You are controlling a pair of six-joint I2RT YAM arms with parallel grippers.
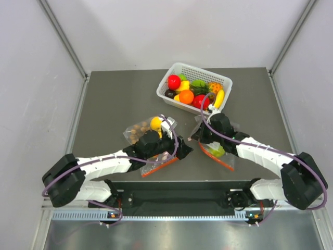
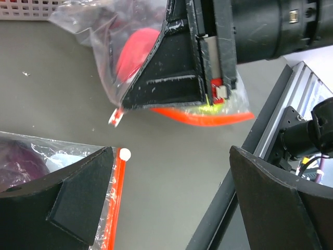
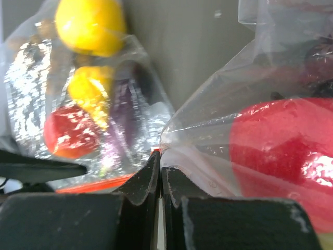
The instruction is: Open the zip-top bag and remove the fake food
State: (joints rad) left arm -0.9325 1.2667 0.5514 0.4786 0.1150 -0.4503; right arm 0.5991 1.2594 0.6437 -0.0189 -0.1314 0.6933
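Observation:
The zip-top bag (image 1: 223, 156) lies at front right, its orange-red zip strip (image 1: 218, 162) along the near edge. A red apple (image 3: 281, 151) and a light-green pear (image 1: 217, 151) show inside it. My right gripper (image 1: 201, 134) is shut on a fold of the bag's clear plastic (image 3: 187, 156). In the left wrist view the right gripper (image 2: 177, 83) pinches the bag (image 2: 104, 47) at the end of its strip (image 2: 208, 117). My left gripper (image 2: 171, 156) is open and empty, just left of that bag (image 1: 179, 146). Grapes and dark-green fruit are hidden.
A second clear bag (image 1: 143, 130) with lemon (image 3: 91, 26), yellow pear, nuts and eggplant lies under the left gripper, its orange strip (image 2: 118, 203) by the left finger. A white basket (image 1: 225, 83) of fruit stands at the back. The base rail (image 2: 244, 172) is close.

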